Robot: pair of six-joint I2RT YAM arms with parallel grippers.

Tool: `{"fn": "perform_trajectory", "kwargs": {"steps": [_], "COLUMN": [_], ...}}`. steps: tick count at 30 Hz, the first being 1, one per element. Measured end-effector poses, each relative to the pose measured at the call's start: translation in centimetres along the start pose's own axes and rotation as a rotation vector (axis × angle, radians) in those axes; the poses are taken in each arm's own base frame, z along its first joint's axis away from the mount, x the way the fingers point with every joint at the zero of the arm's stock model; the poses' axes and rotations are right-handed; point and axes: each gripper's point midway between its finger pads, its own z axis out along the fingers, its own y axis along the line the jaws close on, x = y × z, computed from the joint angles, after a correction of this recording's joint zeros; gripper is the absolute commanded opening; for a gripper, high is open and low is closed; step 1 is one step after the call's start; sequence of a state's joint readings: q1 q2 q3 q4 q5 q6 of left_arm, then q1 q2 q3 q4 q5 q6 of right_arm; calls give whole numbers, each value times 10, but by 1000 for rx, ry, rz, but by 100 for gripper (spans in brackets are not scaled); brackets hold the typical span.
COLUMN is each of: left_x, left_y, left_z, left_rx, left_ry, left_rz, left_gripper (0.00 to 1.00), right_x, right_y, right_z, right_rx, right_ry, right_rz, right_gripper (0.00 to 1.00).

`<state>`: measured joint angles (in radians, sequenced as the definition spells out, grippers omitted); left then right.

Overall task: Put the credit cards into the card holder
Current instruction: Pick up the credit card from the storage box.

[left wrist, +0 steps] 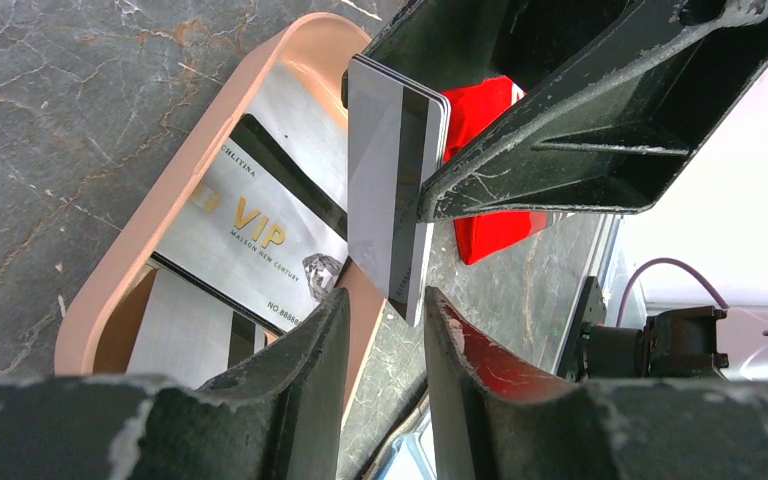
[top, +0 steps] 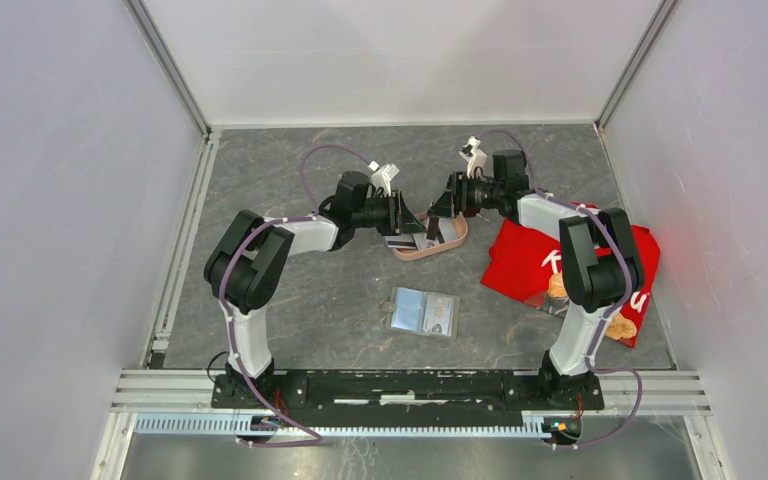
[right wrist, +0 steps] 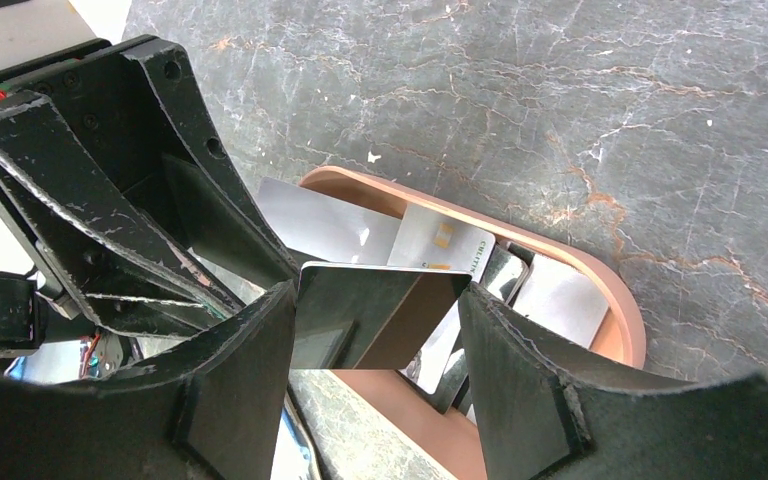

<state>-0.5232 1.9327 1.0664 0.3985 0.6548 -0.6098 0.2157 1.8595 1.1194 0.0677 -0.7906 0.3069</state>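
One silvery credit card (right wrist: 375,315) with a dark stripe stands on edge over the pink tray (top: 455,242), and my right gripper (right wrist: 378,295) is shut on its two long edges. In the left wrist view the same credit card (left wrist: 390,200) hangs from the right gripper's fingers (left wrist: 560,130). Its lower corner sits just beyond my left gripper (left wrist: 385,300), whose jaws stand apart on either side of it. More credit cards (left wrist: 250,225) lie in the tray, one marked VIP. The card holder (top: 423,311) lies unfolded on the table nearer the bases.
A red cloth (top: 530,255) lies right of the tray under the right arm. Both grippers (top: 425,215) meet nose to nose over the tray. White walls enclose the dark stone table (top: 290,290).
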Motion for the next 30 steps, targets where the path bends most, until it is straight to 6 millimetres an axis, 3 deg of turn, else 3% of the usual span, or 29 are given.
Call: {"fn": "perform_trajectory", "kwargs": {"steps": [22,30], "left_x": [-1,-2], "left_y": [4,3], "left_z": [0,0], "left_rx": [-21,-19], "left_ry": [-7,-10], "left_rz": [-5,-2], "left_gripper": [38,42], "right_x": [-4,-4], "right_y": [4,4], "right_z": [0,0], "right_rx": [-25,-24], "right_ry": [-14,-14], "right_rz": [-9,-9], "right_gripper": [66,65]}}
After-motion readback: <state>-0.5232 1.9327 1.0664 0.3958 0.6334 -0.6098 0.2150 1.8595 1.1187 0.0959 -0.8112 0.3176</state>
